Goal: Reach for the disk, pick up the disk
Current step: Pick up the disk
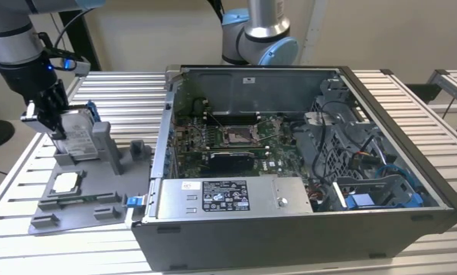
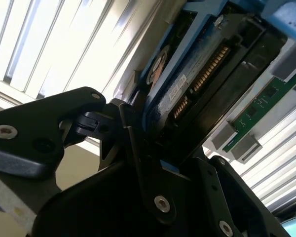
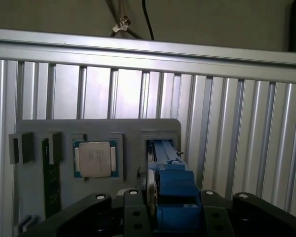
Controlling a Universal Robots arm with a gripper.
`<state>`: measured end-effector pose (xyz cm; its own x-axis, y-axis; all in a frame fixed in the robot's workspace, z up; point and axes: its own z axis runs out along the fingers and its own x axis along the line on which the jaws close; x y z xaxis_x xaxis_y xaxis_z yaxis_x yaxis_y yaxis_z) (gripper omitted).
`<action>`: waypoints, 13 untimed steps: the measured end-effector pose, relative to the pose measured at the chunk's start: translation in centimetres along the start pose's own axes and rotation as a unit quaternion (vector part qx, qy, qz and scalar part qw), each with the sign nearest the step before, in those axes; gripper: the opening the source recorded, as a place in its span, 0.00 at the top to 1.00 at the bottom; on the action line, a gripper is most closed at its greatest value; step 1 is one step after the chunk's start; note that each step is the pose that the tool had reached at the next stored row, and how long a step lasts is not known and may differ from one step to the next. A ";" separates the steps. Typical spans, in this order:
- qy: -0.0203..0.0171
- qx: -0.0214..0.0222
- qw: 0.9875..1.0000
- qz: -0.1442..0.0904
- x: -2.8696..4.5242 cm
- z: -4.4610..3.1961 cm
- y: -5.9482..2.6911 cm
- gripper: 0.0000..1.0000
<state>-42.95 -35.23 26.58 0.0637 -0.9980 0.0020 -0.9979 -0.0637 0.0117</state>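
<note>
Exterior view, disk [image 1: 78,135] upright, clamped in pincer [image 1: 60,133]

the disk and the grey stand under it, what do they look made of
The disk: silvery metal body, going by its dull sheen, with a blue frame that looks like matte plastic. The grey stand: uniformly matte, probably moulded or printed plastic, though painted metal can't be ruled out.

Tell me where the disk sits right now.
On the exterior view's left, the disk stands on edge in the grey fixture beside the open computer case, with the gripper right at it.
</note>
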 end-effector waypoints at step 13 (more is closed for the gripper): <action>0.000 0.000 1.000 0.000 0.01 -2.97 0.03 1.00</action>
<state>-42.95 -35.23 29.54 0.0638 -0.9980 0.0020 -0.9979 -0.0638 0.0115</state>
